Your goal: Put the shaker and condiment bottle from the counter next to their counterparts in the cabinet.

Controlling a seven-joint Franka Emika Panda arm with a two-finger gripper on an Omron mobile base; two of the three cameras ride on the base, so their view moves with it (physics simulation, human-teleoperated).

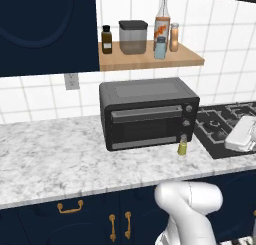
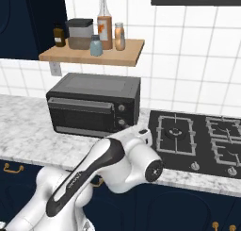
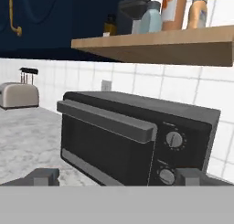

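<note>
Left base view: condiment bottle (image 1: pixel 183 147) beside toaster oven (image 1: pixel 147 112); tool (image 3: pixel 118 176) spread, empty, apart.

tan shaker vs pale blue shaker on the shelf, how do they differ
The tan shaker is orange-brown; the pale blue shaker is light blue. The tan one stands taller and further back, right of the tall clear bottle; the blue one is shorter and sits nearer the shelf's front edge, before that bottle. Both are upright, grey-topped, on the same board.
</note>
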